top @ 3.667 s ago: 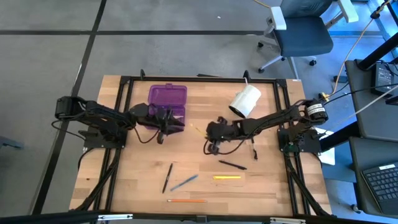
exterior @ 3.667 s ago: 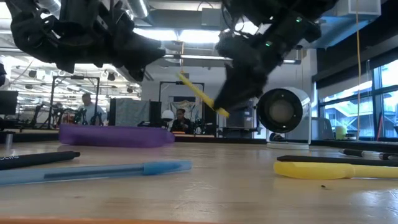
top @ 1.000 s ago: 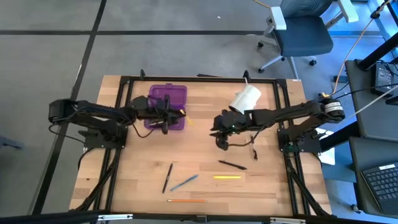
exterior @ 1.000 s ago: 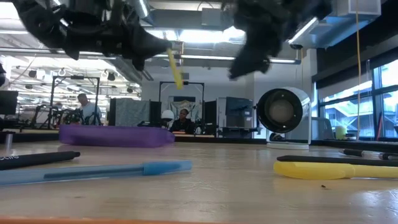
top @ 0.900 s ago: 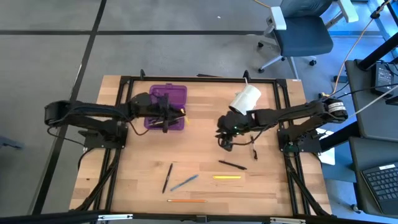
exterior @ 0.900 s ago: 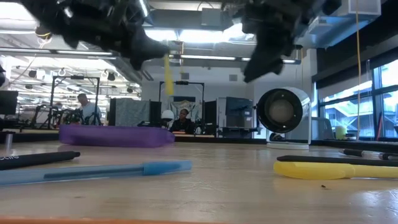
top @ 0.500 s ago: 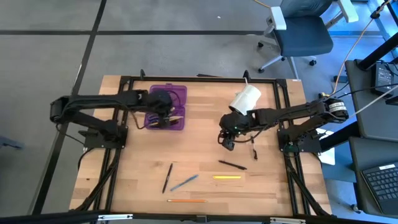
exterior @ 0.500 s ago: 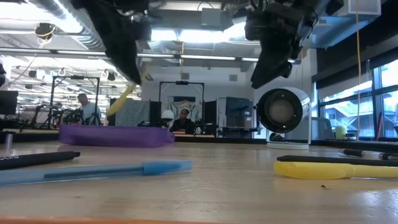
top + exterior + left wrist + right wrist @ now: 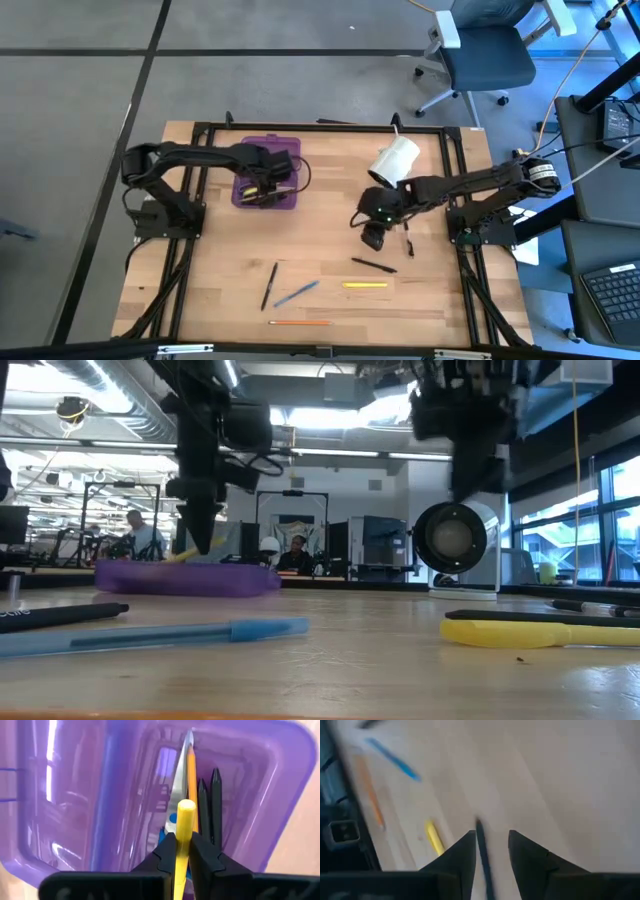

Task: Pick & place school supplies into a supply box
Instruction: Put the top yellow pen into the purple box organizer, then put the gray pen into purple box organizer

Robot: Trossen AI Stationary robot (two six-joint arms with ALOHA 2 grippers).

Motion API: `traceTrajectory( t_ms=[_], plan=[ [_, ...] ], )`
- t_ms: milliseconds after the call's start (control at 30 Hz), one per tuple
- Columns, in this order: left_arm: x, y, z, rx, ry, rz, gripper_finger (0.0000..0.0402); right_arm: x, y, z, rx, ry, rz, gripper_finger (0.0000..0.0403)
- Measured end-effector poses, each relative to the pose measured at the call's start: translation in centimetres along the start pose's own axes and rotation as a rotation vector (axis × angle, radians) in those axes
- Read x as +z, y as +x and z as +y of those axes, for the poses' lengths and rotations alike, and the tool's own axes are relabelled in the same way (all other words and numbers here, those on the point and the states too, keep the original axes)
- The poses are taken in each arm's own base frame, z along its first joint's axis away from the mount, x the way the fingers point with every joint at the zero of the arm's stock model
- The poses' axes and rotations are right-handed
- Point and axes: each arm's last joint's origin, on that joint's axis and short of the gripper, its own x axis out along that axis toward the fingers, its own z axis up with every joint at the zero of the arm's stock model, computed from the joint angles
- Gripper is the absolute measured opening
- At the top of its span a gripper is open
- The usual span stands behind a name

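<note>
Left hand (image 9: 183, 851), upper left of centre in the overhead frame, points down into the open purple supply box (image 9: 268, 172), its two fingers clamped on a yellow pen (image 9: 183, 840). In the left wrist frame the pen stands between the fingers with its end well above the box floor. Inside the box lie an orange pencil (image 9: 192, 785), two black pens (image 9: 210, 800) and a pair of scissors (image 9: 181, 775) with a bit of blue handle showing.

Right hand (image 9: 372, 236) hovers right of centre in the overhead frame, above the wooden table (image 9: 320, 250), its fingers apart and holding nothing. In its wrist frame a black pen (image 9: 482, 852) lies on the table between the two fingers.

Along the lower part of the overhead frame lie a black pen (image 9: 270, 285), a blue pen (image 9: 297, 293), an orange pencil (image 9: 300, 323) and a yellow pen (image 9: 365, 285). A white roll (image 9: 396, 162) sits at the upper right of the table.
</note>
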Motion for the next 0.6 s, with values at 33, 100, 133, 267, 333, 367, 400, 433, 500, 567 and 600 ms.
traceTrajectory(
  t_ms=[33, 100, 133, 267, 333, 367, 400, 433, 500, 567, 600],
  plan=[
    [0.1, 0.3, 0.0, -0.001, 0.002, 0.01, 0.0021, -0.5, 0.0, -0.3, -0.049, 0.084, 0.032, 0.0119],
    [0.4, 0.8, -0.1, -0.002, 0.012, 0.025, 0.0021, -1.6, -0.1, -1.0, -0.196, 0.195, 0.082, 0.0119],
    [0.4, 1.0, -0.1, -0.002, 0.013, 0.037, 0.0021, -2.1, -0.3, -1.4, -0.27, 0.236, 0.104, 0.0119],
    [0.4, 1.7, -0.2, -0.005, 0.018, 0.065, 0.0031, -3.7, -0.8, -2.3, -0.46, 0.381, 0.158, 0.0119],
    [0.5, 1.9, -0.3, -0.006, 0.019, 0.072, 0.0043, -4.0, -0.7, -2.3, -0.478, 0.445, 0.16, 0.0119],
    [0.4, 1.9, -0.3, -0.006, 0.019, 0.077, 0.0049, -4.3, -0.6, -2.3, -0.477, 0.477, 0.168, 0.0119],
    [0.4, 1.9, -0.3, -0.006, 0.019, 0.081, 0.0054, -4.6, -0.4, -2.3, -0.474, 0.504, 0.179, 0.0119],
    [0.4, 1.9, -0.3, -0.006, 0.018, 0.081, 0.006, -4.9, -0.2, -2.3, -0.472, 0.527, 0.192, 0.0119],
    [0.4, 1.9, -0.3, -0.006, 0.019, 0.08, 0.0069, -5.7, 0.4, -2.6, -0.475, 0.565, 0.228, 0.0119],
    [0.4, 1.9, -0.3, -0.006, 0.019, 0.08, 0.0076, -6.8, 0.9, -3.0, -0.499, 0.602, 0.267, 0.0119],
    [0.4, 1.9, -0.3, -0.005, 0.02, 0.08, 0.0078, -7.2, 1.2, -3.3, -0.512, 0.621, 0.279, 0.0119]
  ],
)
